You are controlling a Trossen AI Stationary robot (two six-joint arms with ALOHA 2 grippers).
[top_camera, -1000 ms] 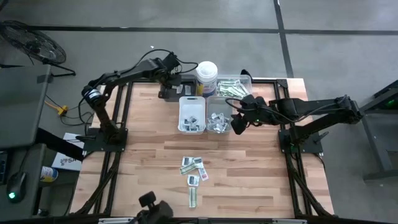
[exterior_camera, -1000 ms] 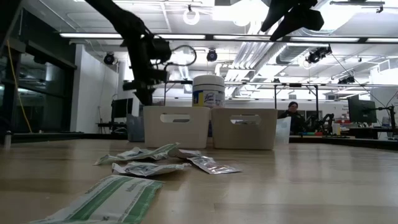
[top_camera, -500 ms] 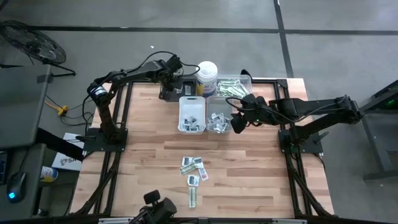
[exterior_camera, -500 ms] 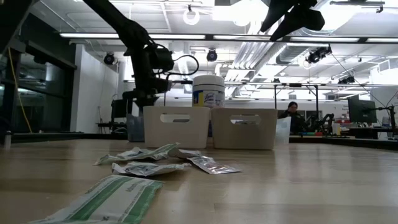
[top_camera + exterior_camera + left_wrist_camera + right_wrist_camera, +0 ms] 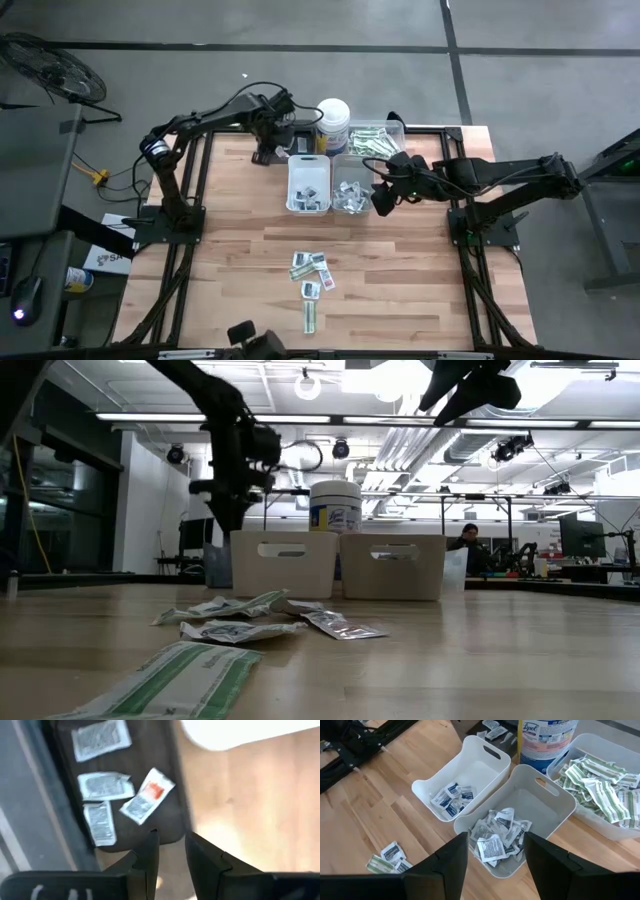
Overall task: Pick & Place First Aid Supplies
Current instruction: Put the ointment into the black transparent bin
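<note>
Left gripper (image 5: 167, 851) newly parted-jawed over dark tray (image 5: 170, 827) edge, 4 packets (image 5: 146, 796) inside; right gripper (image 5: 493, 851) wide, empty.

At the far edge of the table (image 5: 240, 215) we see 2 bins side by side: the left bin (image 5: 308, 184) and the right bin (image 5: 350, 185), each with packets inside. Behind them stand the canister (image 5: 333, 123) and, to its right, a tray of strips (image 5: 377, 137). Left of the canister lies a flat tray (image 5: 120, 785) holding 4 packets. Loose packets (image 5: 311, 275) lie on the table nearer us, well apart from the bins.
</note>
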